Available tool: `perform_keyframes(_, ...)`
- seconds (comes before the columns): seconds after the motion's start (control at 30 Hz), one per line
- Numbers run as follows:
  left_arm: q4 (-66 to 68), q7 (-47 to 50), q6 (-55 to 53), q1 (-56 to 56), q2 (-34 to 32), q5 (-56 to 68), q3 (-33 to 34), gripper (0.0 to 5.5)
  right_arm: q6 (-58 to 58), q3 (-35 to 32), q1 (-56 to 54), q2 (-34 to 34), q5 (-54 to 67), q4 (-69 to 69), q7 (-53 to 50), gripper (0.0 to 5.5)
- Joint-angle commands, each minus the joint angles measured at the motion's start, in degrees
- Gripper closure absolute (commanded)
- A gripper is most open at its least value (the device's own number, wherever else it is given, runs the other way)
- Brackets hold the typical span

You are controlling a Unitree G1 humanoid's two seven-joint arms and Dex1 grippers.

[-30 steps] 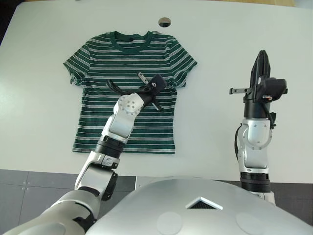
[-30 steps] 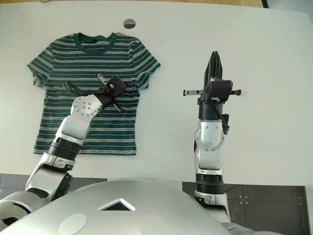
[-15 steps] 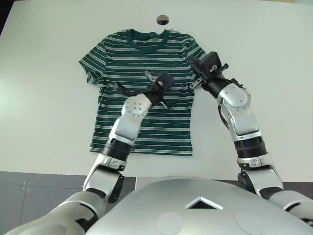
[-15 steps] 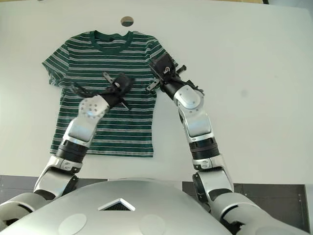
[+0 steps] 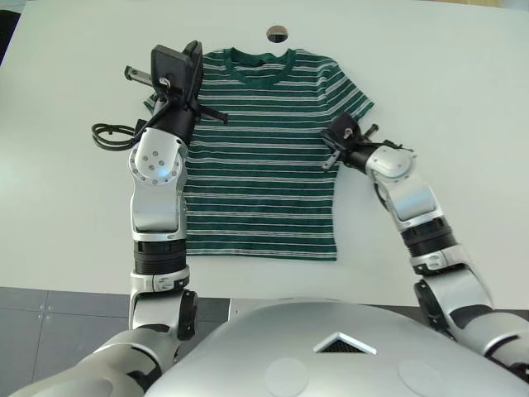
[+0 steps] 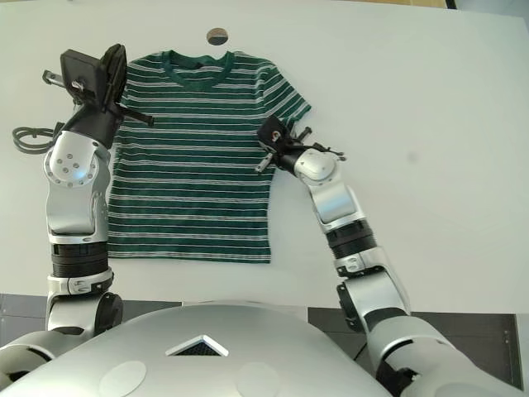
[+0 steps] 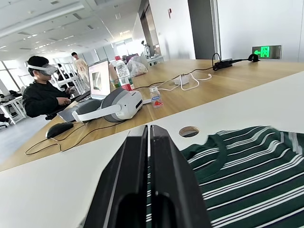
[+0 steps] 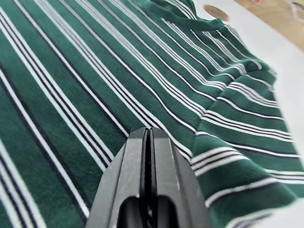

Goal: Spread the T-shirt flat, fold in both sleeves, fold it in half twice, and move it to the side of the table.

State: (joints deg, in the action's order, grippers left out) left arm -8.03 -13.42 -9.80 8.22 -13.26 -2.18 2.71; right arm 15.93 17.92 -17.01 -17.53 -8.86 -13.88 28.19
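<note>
T-shirt [image 5: 264,157] lies flat on table [image 5: 463,91], collar away from the robot. Left gripper [image 7: 148,129], fingers pressed together, has swung from the shirt's middle up over its left sleeve. Right gripper [image 8: 147,131], likewise closed and empty, has dropped to the right underarm. Left wrist view takes in a headset [image 7: 116,105] on a desk beyond.

Both eye views look forward and down from the head, at middle distance, over the table [image 5: 463,74] and the whole T-shirt [image 5: 264,149]; they share one scene, which sits further left in the right eye's. The left wrist view rides high, almost level, looking along the left gripper [image 7: 148,128] across the collar and the hole [image 7: 189,131] toward the desks behind. The right wrist view looks along the right gripper [image 8: 148,131], very near the cloth, toward sleeve and collar. All views share the collar.
</note>
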Motion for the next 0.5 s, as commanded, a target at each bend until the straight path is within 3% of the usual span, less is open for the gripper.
perform_keyframes(0.03, -0.2, -0.3, 0.7, 0.0, 0.0, 1.8, 0.6, 5.38, -2.4, -1.2, 3.1, -9.3, -5.3, -2.7, -0.9, 5.40)
perform_keyframes(0.27, 0.6, -0.7, 1.2, -0.2, -0.4, 3.1, 0.6, 5.38, -8.6, -4.2, 4.3, -14.2, -5.8, -4.5, -1.7, 5.40)
perform_keyframes(0.5, 5.3, -0.4, 3.1, -0.3, -0.2, 2.2, -0.9, 5.38, -19.5, -8.1, 9.2, -10.4, 5.3, 18.1, 1.3, 5.40)
